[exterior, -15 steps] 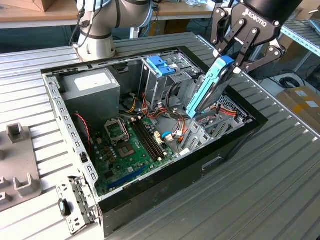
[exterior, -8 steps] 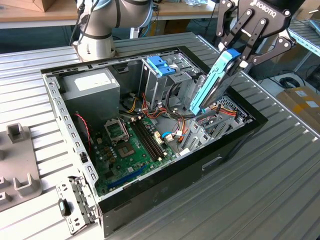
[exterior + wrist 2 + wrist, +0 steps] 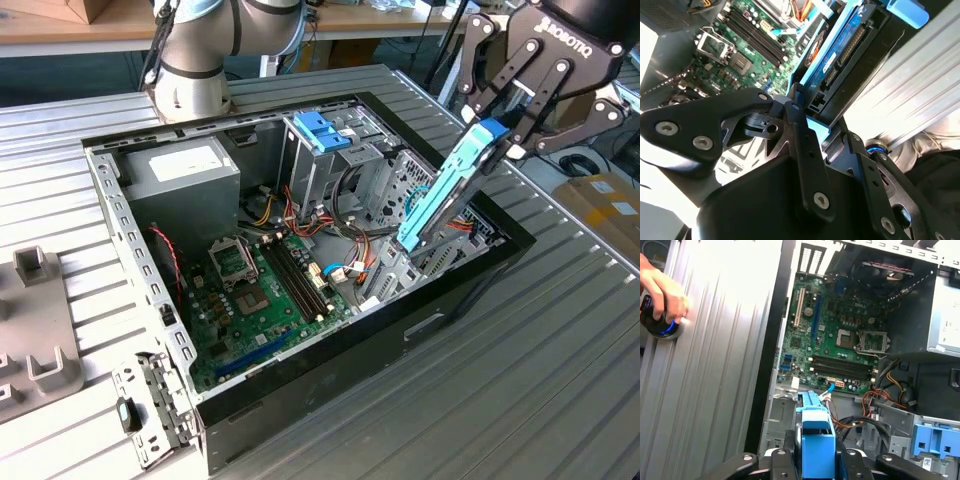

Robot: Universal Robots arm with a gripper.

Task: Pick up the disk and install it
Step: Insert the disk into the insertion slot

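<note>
Disk (image 3: 445, 195): we see it lifted and steeply tilted, its lower end dipping into the computer case (image 3: 330, 385) at the drive corner.
Gripper (image 3: 497, 138): fingers (image 3: 801, 150) clamped on the disk's upper end.
Surroundings: motherboard (image 3: 260, 290) exposed; a hand (image 3: 662, 295) at the edge of the ribbed table (image 3: 725, 340).
Progress: we judge the pick-up done, the disk not yet seated flat in a bay.

1. The disk (image 3: 445, 195), a dark drive in a light-blue carrier frame, is hanging steeply tilted, with the gripper (image 3: 503, 135) clamping its upper end.
2. Its lower end is dipping into the open computer case (image 3: 300, 400), by the wall on the exterior view's right.
</note>
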